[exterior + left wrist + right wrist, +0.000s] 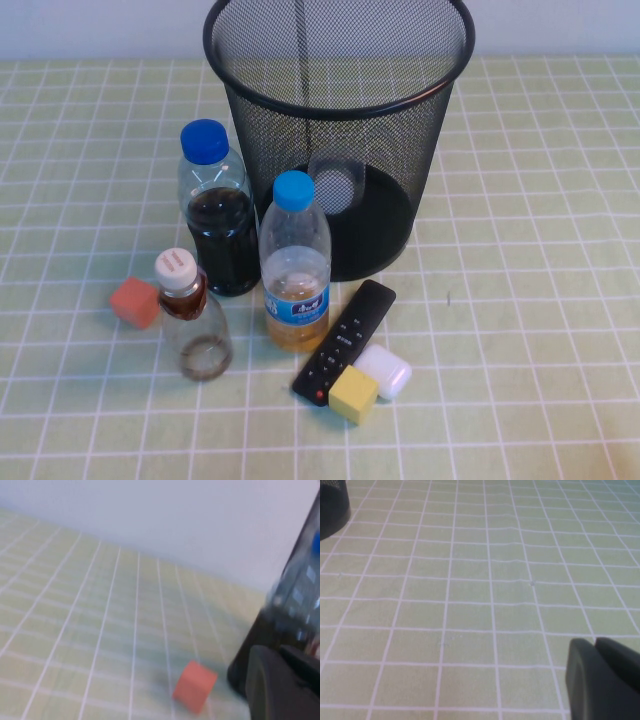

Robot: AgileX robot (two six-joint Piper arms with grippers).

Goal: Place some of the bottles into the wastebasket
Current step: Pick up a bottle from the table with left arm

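A tall black wire wastebasket (338, 140) is standing upright at the far middle of a table covered by a green checked cloth (530, 300). Through its mesh, a clear bottle (337, 185) is being seen lying inside on the bottom, its round end turned toward the camera.

In front of the wastebasket, to its left, a blue-capped bottle of dark liquid (217, 210) is standing upright. Just beside it, on its right and nearer the camera, a blue-capped bottle with amber liquid (295, 265) and a blue label is standing. A small clear bottle with a white cap (190, 315) and a brown neck label is standing nearest the camera on the left, outside the wastebasket. An orange block (135, 301) is lying just to its left.

To the right of the bottles, a black remote control (345, 340) is lying at an angle, with a yellow block (353, 394) and a small white case (384, 371) touching or nearly touching its near end.

Neither arm is being shown in the high view. The left gripper (285, 685) is being held low near the orange block, its jaws closed and empty. The right gripper (602, 677) is being held over bare cloth, well apart from the objects, its jaws likewise closed and empty.
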